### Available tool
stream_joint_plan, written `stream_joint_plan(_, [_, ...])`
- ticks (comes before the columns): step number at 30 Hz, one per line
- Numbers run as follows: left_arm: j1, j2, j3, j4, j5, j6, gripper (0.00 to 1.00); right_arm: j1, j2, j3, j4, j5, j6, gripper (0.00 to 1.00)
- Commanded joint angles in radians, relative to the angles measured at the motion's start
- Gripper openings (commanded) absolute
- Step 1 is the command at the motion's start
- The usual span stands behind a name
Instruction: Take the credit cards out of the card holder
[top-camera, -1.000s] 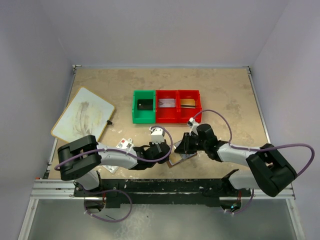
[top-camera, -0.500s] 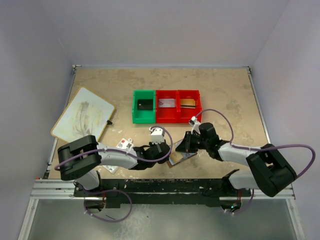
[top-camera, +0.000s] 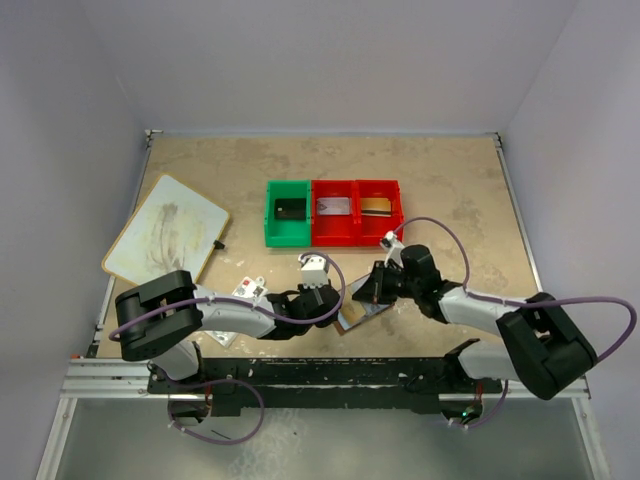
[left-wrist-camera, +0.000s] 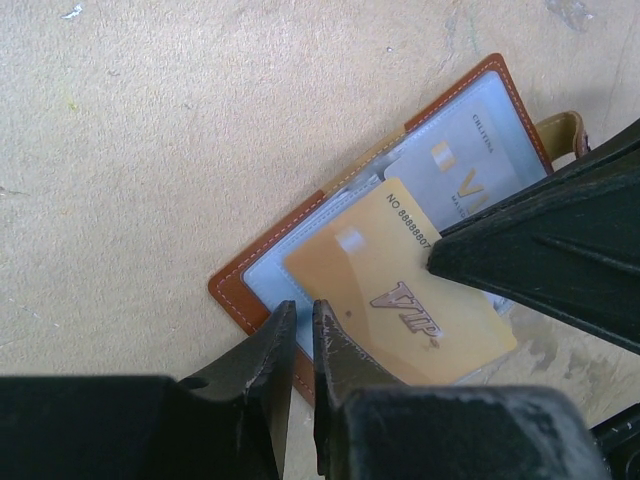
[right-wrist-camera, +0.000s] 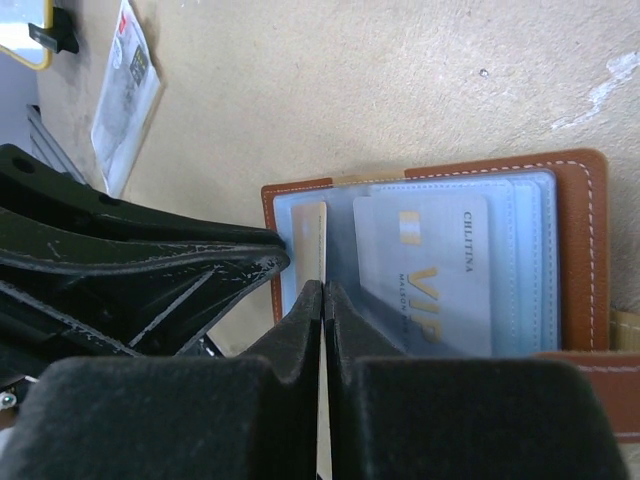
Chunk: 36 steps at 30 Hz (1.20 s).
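Note:
The brown leather card holder (top-camera: 362, 313) lies open on the table between my grippers, its clear pockets facing up (left-wrist-camera: 240, 290) (right-wrist-camera: 575, 250). A gold VIP card (left-wrist-camera: 400, 290) sticks partly out of a pocket, and it shows edge-on in the right wrist view (right-wrist-camera: 310, 235). My right gripper (right-wrist-camera: 323, 288) (top-camera: 372, 292) is shut on this gold card. A grey VIP card (right-wrist-camera: 430, 270) (left-wrist-camera: 460, 170) sits inside a pocket. My left gripper (left-wrist-camera: 305, 312) (top-camera: 330, 303) is shut, with its tips resting on the holder's near-left corner.
A green bin (top-camera: 288, 212) and two red bins (top-camera: 357, 210) stand in a row at the back, each with a card inside. A whiteboard (top-camera: 165, 228) lies at the left. A small printed slip (top-camera: 250, 288) lies by the left arm.
My right gripper has shifted a little to the right with the gold card in it. The left arm has stayed put, and the card holder has turned a little.

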Motion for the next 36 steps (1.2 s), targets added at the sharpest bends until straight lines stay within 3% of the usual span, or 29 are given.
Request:
stream_joint_plan(1, [0.005,0.01,0.008,-0.065,-0.006,0.011,0.1,-0.01,-0.035,-0.006,0.016,-0.013,0.001,0.0])
stream_joint_plan(36, [0.005,-0.023,0.014,-0.085,-0.019,0.02,0.1,-0.051,-0.071,-0.024,0.025,-0.023,0.011,0.03])
